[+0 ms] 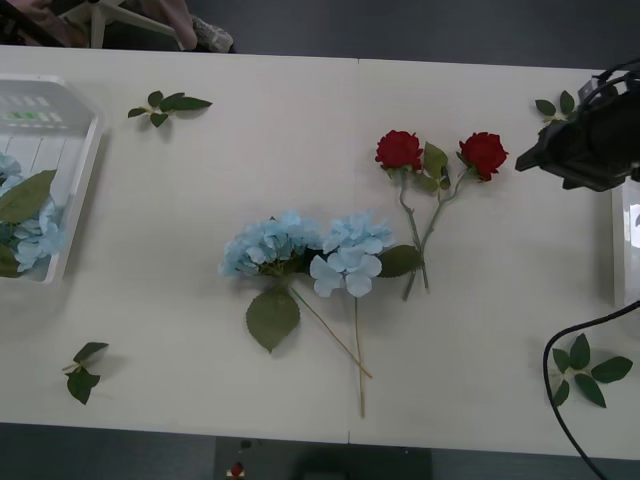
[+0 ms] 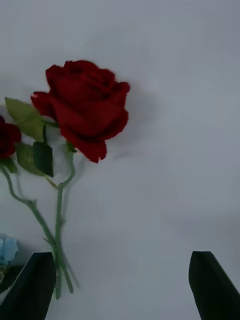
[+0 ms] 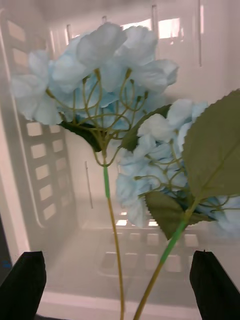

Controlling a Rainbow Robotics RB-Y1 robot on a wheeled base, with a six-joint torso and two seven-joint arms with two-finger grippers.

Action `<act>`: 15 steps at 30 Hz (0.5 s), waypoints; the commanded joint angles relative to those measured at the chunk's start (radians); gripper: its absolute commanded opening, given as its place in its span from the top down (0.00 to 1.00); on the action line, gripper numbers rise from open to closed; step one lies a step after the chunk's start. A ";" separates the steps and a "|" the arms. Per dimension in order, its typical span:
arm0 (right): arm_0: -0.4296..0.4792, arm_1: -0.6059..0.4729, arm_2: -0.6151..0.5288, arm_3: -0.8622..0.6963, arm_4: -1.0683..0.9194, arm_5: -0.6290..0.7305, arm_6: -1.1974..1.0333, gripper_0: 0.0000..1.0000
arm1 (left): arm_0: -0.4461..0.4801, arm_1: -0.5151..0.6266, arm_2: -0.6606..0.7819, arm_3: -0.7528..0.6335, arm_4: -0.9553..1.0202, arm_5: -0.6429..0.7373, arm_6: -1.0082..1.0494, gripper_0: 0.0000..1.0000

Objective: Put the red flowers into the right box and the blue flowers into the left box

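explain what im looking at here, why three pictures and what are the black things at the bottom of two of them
This is a two-armed robot sorting artificial flowers. The wide picture comes from a camera above its arms, looking down at the table. The other two come from cameras on its wrists; the black shapes are each claw's own two fingers, spread open and holding nothing.

The right claw hovers over the table near two red flowers, whose stems cross. The right arm is the dark shape by the right box. The left claw looks into the left box, where blue flowers already lie. Two more blue flowers wait mid-table, with loose leaf sprigs scattered around.
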State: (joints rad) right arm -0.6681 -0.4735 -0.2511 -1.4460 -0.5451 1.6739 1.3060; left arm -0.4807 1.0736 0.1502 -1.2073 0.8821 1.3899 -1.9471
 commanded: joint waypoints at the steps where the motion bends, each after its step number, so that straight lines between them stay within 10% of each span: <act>1: -0.010 0.046 0.027 -0.047 0.034 -0.020 -0.093 0.23 | -0.007 0.039 0.055 -0.017 0.074 0.040 -0.049 0.14; 15: -0.008 0.222 0.116 0.013 0.261 -0.158 -0.166 0.23 | -0.007 -0.003 0.134 -0.267 0.311 0.227 0.264 0.00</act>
State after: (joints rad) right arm -0.6680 -0.2534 -0.1354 -1.4461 -0.3022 1.5432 1.1821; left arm -0.4806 1.0739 0.2983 -1.3888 1.2023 1.6314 -1.8618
